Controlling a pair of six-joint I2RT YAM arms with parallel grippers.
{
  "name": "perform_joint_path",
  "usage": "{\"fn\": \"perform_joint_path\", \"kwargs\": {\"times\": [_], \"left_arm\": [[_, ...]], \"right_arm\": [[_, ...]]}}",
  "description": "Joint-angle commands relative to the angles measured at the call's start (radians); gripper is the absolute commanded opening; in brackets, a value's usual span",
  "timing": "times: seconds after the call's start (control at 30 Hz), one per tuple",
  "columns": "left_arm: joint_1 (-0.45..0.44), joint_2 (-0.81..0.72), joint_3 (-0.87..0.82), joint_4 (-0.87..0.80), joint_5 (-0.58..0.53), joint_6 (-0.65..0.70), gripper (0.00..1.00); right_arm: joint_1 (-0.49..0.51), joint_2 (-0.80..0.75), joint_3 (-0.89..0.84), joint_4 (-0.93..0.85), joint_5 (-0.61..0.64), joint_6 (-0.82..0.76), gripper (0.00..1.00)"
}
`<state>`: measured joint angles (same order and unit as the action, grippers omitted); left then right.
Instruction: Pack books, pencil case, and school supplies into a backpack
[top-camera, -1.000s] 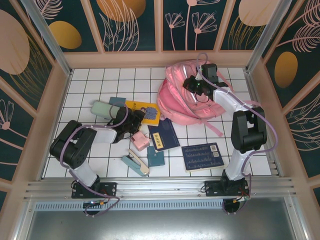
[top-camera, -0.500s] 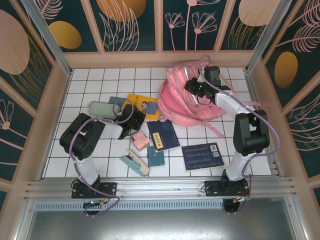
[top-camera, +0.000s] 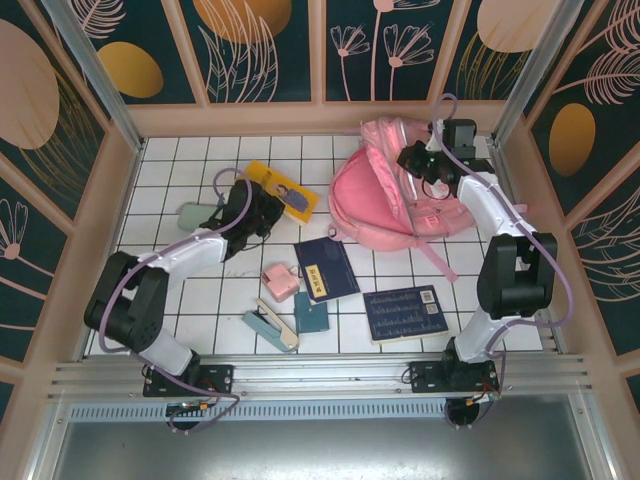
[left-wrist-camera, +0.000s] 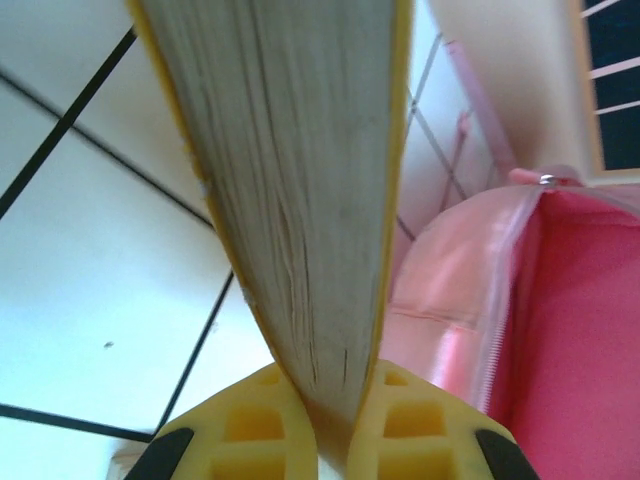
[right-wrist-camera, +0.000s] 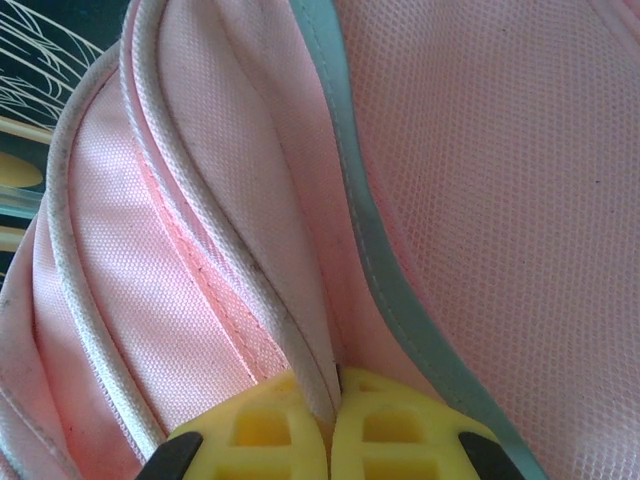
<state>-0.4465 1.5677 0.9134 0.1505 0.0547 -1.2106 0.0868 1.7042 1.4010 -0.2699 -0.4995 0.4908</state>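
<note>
Step in hand, by judgement: take yellow book (top-camera: 284, 190) to backpack (top-camera: 380, 200) mouth. Do well: hold book edge-on, aim at opening, enter slowly, avoid zipper snag.

Jaws of left gripper (left-wrist-camera: 335, 405) were clamped on book's bottom edge, pages rising straight from between them, centre frame. Jaws of right gripper (right-wrist-camera: 335, 400) were pinched shut on backpack's piped fabric rim, upper right of top view. Backpack opening lay right of book, near, apart.
</note>
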Motion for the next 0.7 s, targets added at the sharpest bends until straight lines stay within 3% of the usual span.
{"fn": "perform_joint_path", "kwargs": {"times": [0.0, 0.2, 0.33, 0.5, 0.67], "left_arm": [[0.011, -0.070, 0.097, -0.040, 0.063, 0.147, 0.00], [0.011, -0.102, 0.187, -0.045, 0.227, 0.234, 0.00], [0.005, -0.104, 0.210, -0.014, 0.309, 0.221, 0.00], [-0.039, -0.015, 0.214, 0.064, 0.360, 0.167, 0.00], [-0.090, 0.173, 0.292, 0.178, 0.416, 0.113, 0.00]], "right_arm": [[-0.002, -0.049, 0.065, 0.013, -0.090, -0.028, 0.00], [-0.001, -0.059, 0.057, 0.030, -0.142, -0.020, 0.00], [0.000, -0.069, 0.044, 0.053, -0.161, 0.010, 0.00], [0.006, -0.072, 0.068, 0.073, -0.211, 0.072, 0.00], [0.024, -0.067, 0.116, 0.065, -0.232, 0.090, 0.00]]}}
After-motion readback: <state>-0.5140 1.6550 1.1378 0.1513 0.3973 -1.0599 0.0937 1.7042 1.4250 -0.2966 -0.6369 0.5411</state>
